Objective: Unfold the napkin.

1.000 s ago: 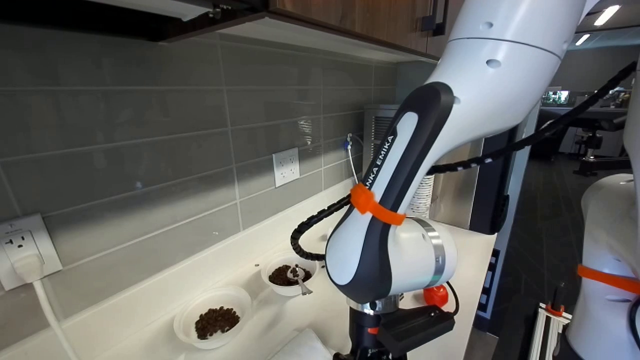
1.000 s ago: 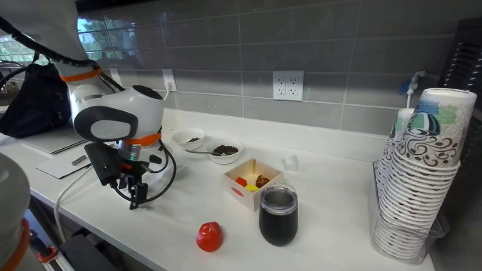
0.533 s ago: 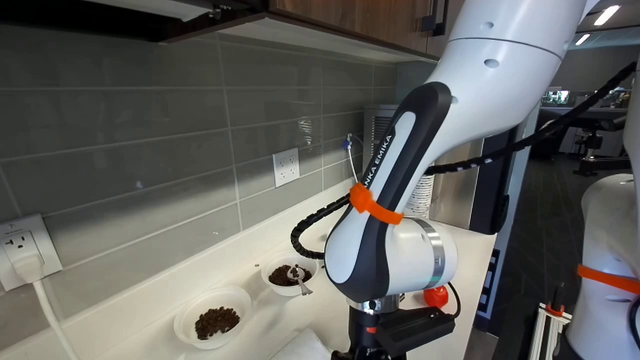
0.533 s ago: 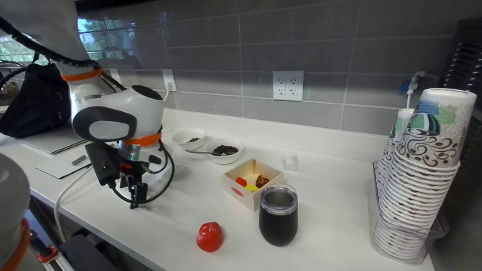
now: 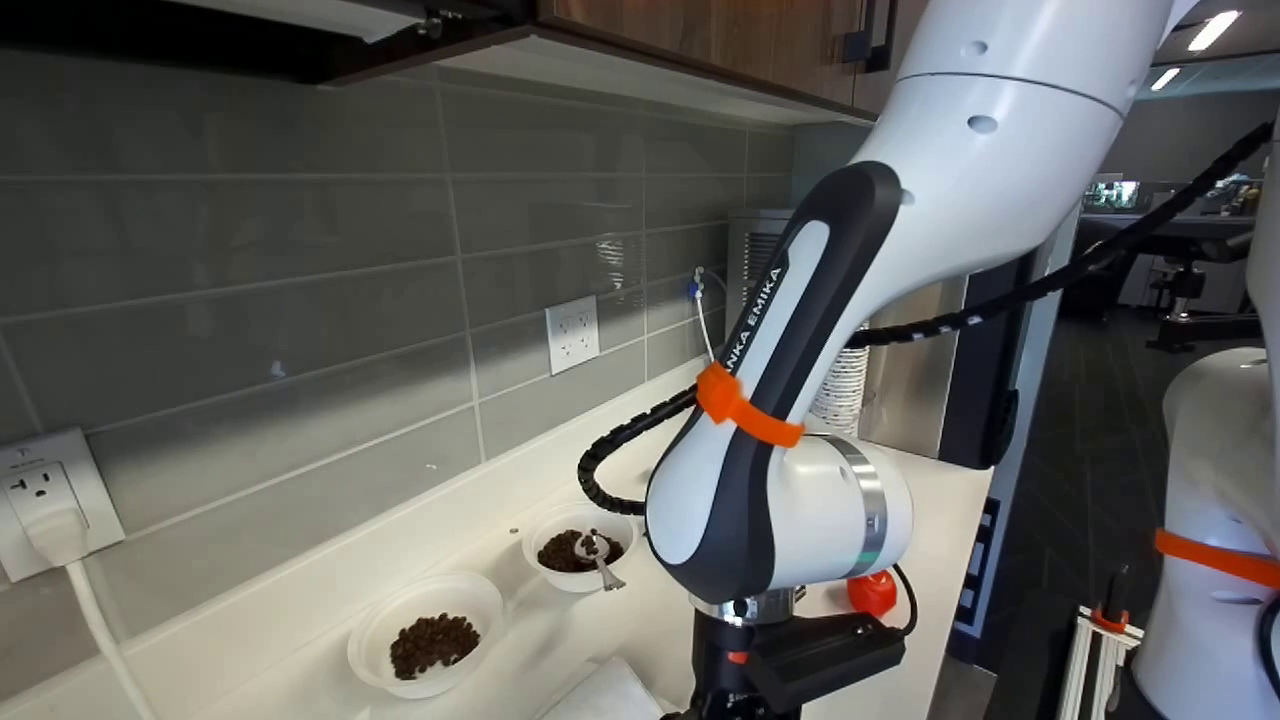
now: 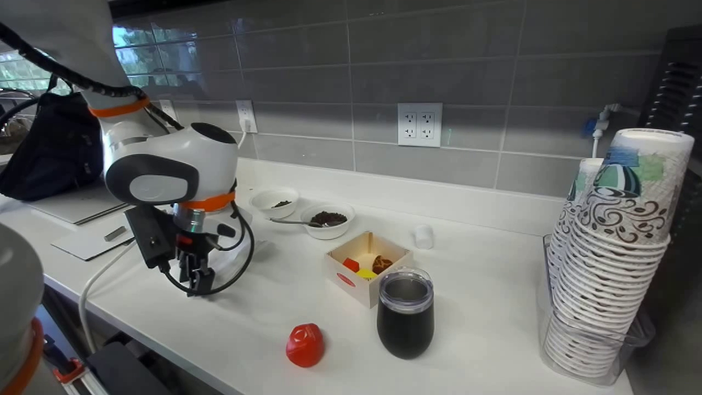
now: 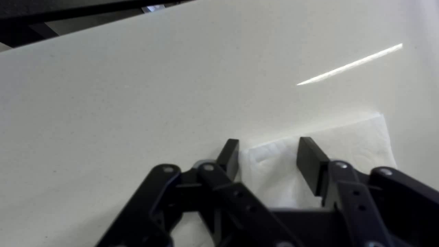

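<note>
A thin, folded, tissue-like white napkin (image 7: 356,144) is laid on a smooth white surface (image 7: 137,103); its wrinkled corner is seen between the parted fingertips (image 7: 310,164) of a black two-fingered hand (image 7: 268,151), one beside the napkin's edge, the other over it; nearby, two round white bowls (image 5: 475,600) of dark brown pieces (image 5: 433,645) are shown in both exterior views

Folded white napkin (image 7: 356,144) lying on the counter (image 7: 137,103), its surface wrinkled at the corner between my parted jaws.
</note>
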Motion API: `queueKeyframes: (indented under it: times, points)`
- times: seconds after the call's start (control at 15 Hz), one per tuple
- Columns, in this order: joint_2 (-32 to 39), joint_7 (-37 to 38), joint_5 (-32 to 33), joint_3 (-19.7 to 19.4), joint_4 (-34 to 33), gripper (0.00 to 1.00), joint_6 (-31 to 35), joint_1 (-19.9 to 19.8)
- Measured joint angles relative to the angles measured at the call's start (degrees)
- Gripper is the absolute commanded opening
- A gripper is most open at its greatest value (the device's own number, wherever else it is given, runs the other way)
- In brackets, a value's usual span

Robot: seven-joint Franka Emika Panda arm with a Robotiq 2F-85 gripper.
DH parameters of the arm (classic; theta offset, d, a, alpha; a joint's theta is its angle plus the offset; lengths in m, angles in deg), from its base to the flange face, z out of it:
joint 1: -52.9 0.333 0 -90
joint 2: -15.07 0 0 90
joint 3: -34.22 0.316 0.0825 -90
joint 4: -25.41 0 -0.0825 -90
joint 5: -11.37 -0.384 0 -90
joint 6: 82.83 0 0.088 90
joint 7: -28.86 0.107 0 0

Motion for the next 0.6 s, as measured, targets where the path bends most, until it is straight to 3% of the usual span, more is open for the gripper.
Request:
queueKeyframes:
  times: [0.2, 0.6]
  points:
    - [-0.01, -0.04, 0.00, 0.04, 0.00, 0.00, 0.42, -0.06]
    - [-0.73, 0.10, 0.64, 0.04, -0.97, 0.00, 0.69, -0.35]
